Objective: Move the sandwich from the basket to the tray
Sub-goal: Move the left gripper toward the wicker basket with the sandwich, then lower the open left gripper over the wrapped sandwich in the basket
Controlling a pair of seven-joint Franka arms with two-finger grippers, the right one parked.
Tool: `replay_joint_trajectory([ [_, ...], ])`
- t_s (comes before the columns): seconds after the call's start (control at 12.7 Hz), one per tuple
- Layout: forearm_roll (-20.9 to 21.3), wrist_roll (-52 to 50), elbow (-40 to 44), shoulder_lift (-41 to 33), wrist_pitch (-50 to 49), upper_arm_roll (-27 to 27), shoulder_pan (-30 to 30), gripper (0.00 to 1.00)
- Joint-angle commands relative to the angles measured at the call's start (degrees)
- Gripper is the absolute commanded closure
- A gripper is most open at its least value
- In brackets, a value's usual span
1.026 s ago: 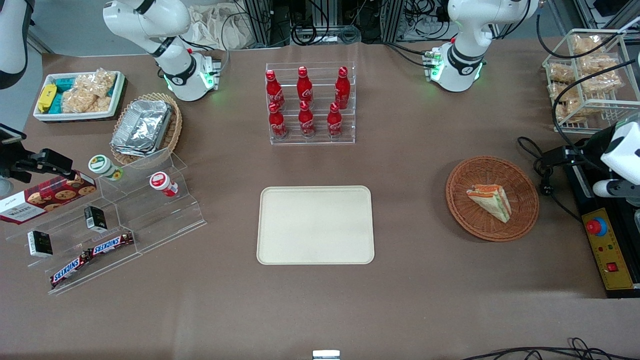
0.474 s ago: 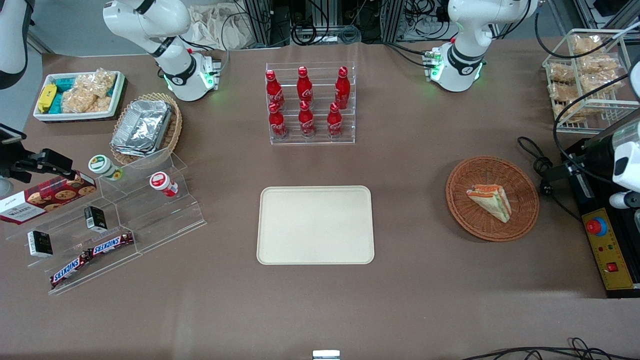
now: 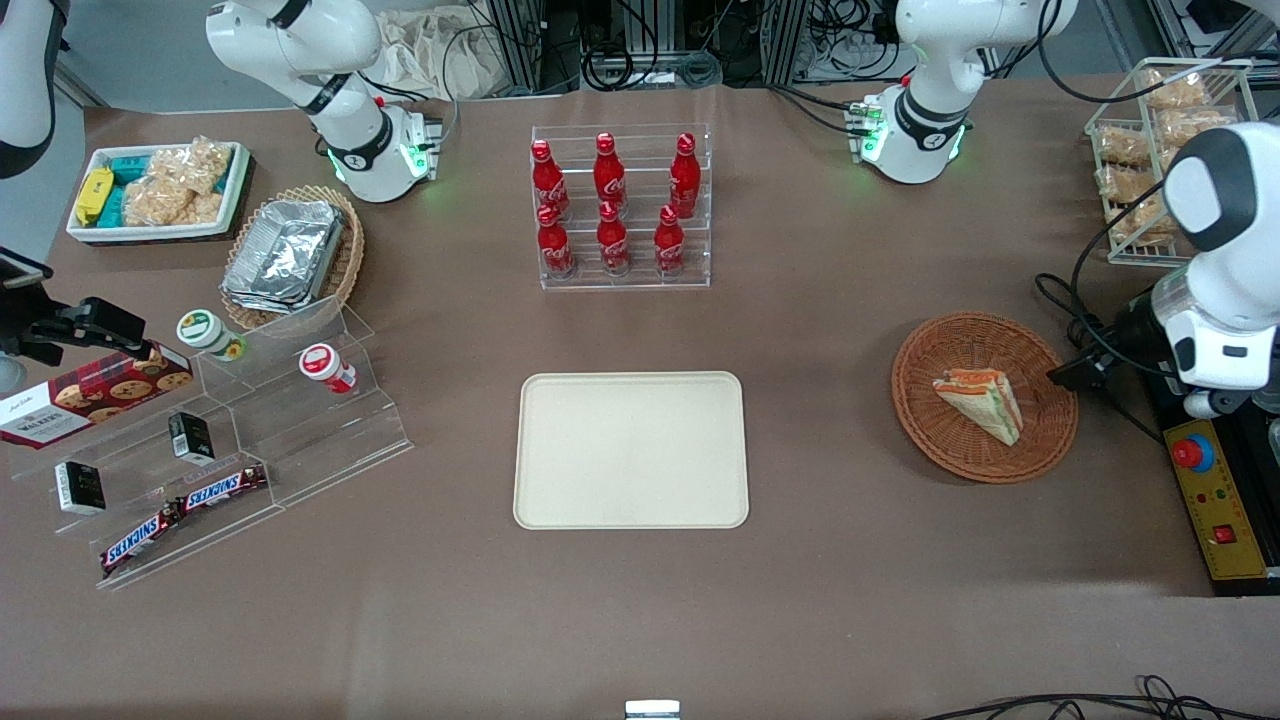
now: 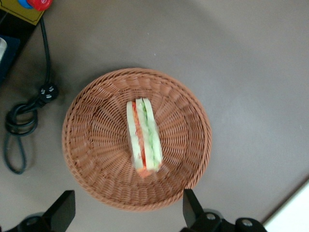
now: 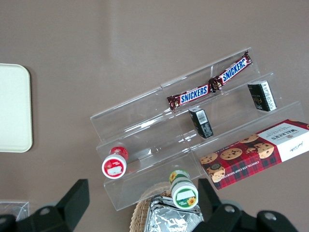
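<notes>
Hovering our pincer point(image 4: 125, 215) above basket point(image 4: 91, 159), fingers point(image 4: 189, 207) spread wide apart; sandwich point(image 4: 143, 136) lying inside; tray point(image 3: 630, 450) sitting well apart.

The left arm's gripper point(image 4: 126, 216) hangs above the round reddish-brown wicker basket point(image 3: 1040, 430), fingers spread wide; bare brown table lies between basket and flat cream rectangular tray point(image 3: 631, 450); a black cable point(image 3: 1075, 330) lies beside the basket.

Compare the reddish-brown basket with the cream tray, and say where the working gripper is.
The basket is round, woven and reddish-brown; the tray is rectangular, smooth and cream. The basket holds the sandwich; the tray holds nothing. Both lie flat on the table. The gripper hangs open above the basket.
</notes>
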Motion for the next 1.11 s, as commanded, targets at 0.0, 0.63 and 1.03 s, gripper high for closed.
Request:
replay_joint_trajectory([
  [0.0, 0.87, -9.98, -7.03, -0.17, 9.48, -0.53, -0.25, 0.00],
  [0.63, 0.96, -21.09, -8.28, 8.01, 17.69, -0.79, -2.88, 0.00],
  [1.03, 1.66, -20.92, -9.51, 8.98, 17.69, -0.70, -3.06, 0.00],
])
